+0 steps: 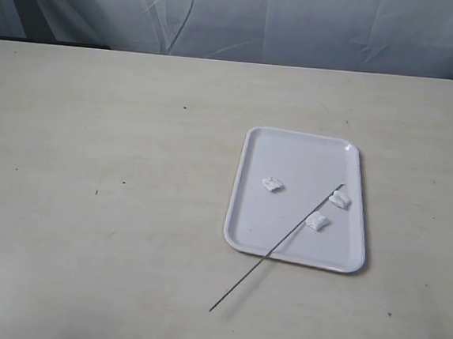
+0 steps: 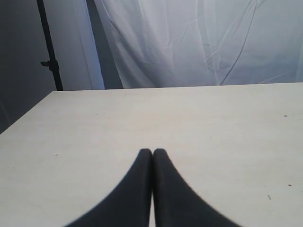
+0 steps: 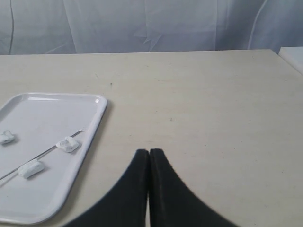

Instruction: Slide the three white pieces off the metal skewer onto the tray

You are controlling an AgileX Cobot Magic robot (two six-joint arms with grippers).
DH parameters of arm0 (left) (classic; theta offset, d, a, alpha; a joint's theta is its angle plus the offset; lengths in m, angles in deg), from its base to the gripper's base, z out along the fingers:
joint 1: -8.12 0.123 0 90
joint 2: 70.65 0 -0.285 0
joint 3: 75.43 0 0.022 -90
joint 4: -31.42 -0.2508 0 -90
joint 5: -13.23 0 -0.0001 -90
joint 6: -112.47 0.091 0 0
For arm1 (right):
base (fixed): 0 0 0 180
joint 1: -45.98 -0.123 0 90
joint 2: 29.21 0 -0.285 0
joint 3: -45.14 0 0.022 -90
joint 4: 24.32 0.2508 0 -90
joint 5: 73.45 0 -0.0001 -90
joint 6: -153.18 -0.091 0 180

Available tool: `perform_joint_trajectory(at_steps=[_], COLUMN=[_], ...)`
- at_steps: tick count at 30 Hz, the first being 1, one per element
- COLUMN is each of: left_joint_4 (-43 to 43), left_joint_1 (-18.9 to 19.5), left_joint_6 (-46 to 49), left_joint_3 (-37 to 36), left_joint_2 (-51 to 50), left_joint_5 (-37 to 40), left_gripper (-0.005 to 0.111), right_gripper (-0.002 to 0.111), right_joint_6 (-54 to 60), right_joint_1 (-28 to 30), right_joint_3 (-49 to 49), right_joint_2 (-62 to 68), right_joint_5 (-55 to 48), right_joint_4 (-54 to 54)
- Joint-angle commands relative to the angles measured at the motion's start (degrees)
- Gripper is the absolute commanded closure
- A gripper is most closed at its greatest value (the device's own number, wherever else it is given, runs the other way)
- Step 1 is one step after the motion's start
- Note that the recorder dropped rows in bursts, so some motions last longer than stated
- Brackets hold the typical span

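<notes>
The white tray (image 1: 304,148) lies right of the table's middle. Three white pieces rest on it: one (image 1: 272,185) alone on its left half, one (image 1: 340,199) near its right rim, one (image 1: 316,221) below that. The metal skewer (image 1: 271,252) lies slanted, one end on the tray just behind the piece near the right rim, the other end out on the table over the tray's front rim. In the right wrist view the tray (image 3: 90,130), skewer (image 3: 47,151) and pieces (image 3: 67,144) show beside my shut right gripper (image 3: 149,152). My left gripper (image 2: 152,151) is shut over bare table. Neither gripper appears in the exterior view.
A pale wooden table (image 1: 98,190) fills the scene, backed by a white cloth curtain (image 1: 248,17). A dark stand pole (image 2: 49,45) rises beyond the table's far corner in the left wrist view. A white object's corner (image 3: 292,54) sits at the table's far edge.
</notes>
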Motion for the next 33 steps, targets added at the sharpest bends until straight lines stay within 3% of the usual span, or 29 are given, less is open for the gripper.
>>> perform_joint_trajectory(at_steps=[1,33], left_joint_4=[-0.60,-0.63], left_joint_1=[-0.04,-0.04], left_joint_6=[-2.14,-0.32], left_joint_3=[-0.24,-0.24], left_joint_2=[0.26,0.26], left_joint_5=[0.01,-0.50], left_gripper=[0.107,0.107], right_gripper=[0.109,0.109], right_joint_6=[0.10,0.10], right_joint_1=[0.30,0.30], right_joint_3=[0.13,0.13], right_joint_2=[-0.45,-0.45], right_joint_5=[0.17,0.28], right_joint_4=[-0.95,0.84])
